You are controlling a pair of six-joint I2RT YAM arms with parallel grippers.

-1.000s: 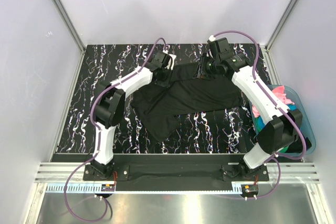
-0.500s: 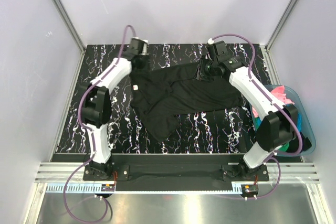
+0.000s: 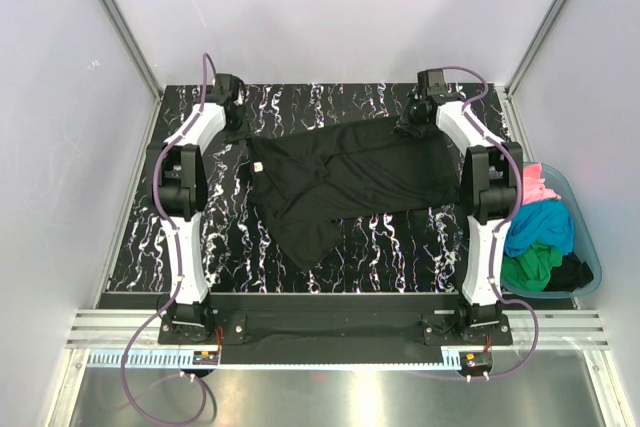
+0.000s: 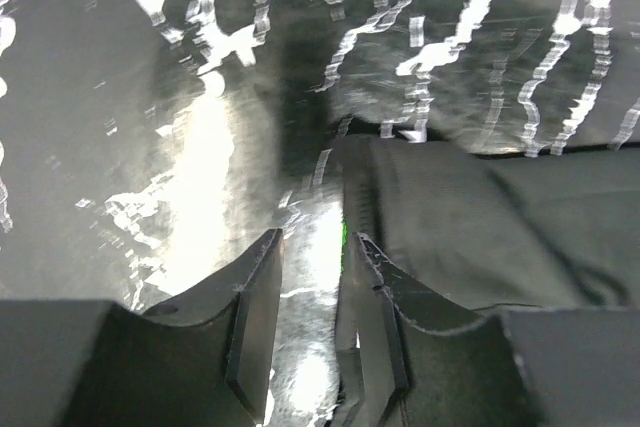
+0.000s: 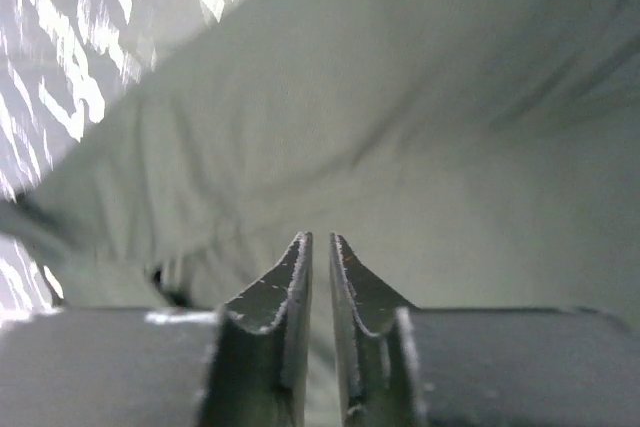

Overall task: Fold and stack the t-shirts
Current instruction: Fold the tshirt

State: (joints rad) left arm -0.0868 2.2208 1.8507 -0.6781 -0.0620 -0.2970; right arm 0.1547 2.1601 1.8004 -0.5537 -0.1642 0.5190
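Observation:
The large black t-shirt (image 3: 350,172) lies spread and rumpled across the middle of the marbled table; one part trails toward the near edge. My left gripper (image 3: 238,119) is at the far left, just off the shirt's far-left corner. In the left wrist view the left gripper (image 4: 317,237) is open, with bare table between its fingers and the shirt's edge (image 4: 470,237) beside its right finger. My right gripper (image 3: 413,125) is at the shirt's far-right corner. In the right wrist view the right gripper (image 5: 320,238) is closed down on the black cloth (image 5: 450,147).
A translucent teal tub (image 3: 590,265) stands at the right edge of the table. It holds a pink shirt (image 3: 540,185), a turquoise shirt (image 3: 545,227) and a green shirt (image 3: 530,265). Aluminium posts and white walls surround the table (image 3: 200,237).
Both arms have swung outward toward the far corners. The left gripper has come off the shirt's left corner. The left gripper has drawn the shirt's far edge to the left, spreading it wider.

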